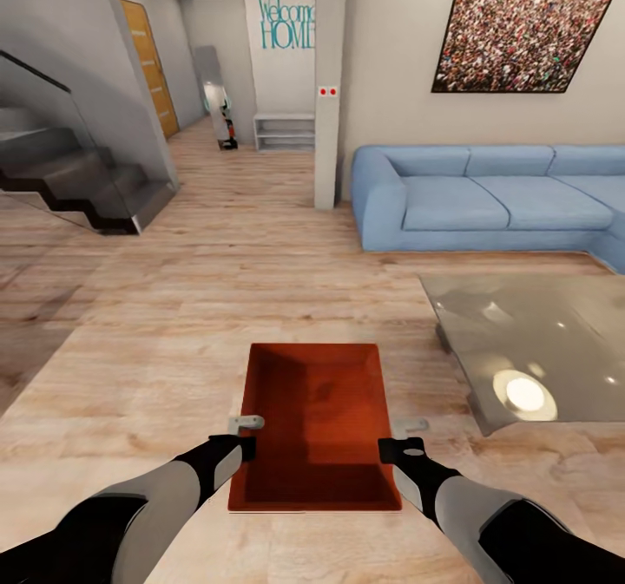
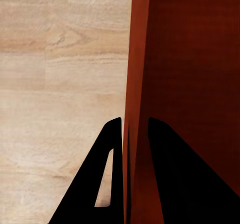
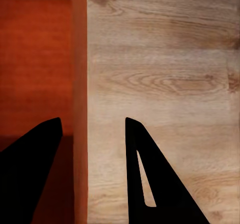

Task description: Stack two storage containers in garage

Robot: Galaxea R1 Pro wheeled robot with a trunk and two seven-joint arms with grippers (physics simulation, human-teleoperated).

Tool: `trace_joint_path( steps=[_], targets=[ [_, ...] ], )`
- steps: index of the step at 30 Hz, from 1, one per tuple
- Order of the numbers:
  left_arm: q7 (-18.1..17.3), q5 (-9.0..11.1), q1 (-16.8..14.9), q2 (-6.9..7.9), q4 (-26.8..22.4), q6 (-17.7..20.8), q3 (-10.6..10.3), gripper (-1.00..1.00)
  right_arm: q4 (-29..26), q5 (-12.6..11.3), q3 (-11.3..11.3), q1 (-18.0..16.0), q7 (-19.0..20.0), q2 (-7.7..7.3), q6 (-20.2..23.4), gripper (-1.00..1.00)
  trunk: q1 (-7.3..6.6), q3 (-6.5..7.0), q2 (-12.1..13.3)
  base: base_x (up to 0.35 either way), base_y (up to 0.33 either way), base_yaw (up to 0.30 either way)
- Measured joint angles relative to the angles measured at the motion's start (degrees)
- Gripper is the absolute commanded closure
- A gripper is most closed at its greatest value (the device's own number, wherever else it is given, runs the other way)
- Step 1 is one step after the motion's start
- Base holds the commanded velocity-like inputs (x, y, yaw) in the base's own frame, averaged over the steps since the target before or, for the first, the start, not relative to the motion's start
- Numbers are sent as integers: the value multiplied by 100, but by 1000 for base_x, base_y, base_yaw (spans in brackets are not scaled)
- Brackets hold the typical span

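teal "welcome home" lettering stands on the white hallway wall (image 1: 282,55).

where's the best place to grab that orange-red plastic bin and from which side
Grip the orange-red lidless plastic bin by its thin long side walls, one on each side, coming down from above so one finger goes inside and one outside. The open top leaves the rims free. The left gripper is not yet pinched on its wall; the right gripper straddles the opposite wall with a gap.

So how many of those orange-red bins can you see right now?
1. The orange-red storage container is low in front of the robot, above the wood-plank floor, with the left gripper and right gripper at its side walls. A second may be out of view.
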Motion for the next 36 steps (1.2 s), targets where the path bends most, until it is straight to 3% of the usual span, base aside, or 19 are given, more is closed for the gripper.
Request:
trace_joint_path(
  steps=[36],
  targets=[
    [-2, -44, 1, 1, 1, 7, 41, 100, 1, 5, -8, 1, -1, -23, -8, 100, 0, 0, 0, 322, 0, 1]
  ],
)
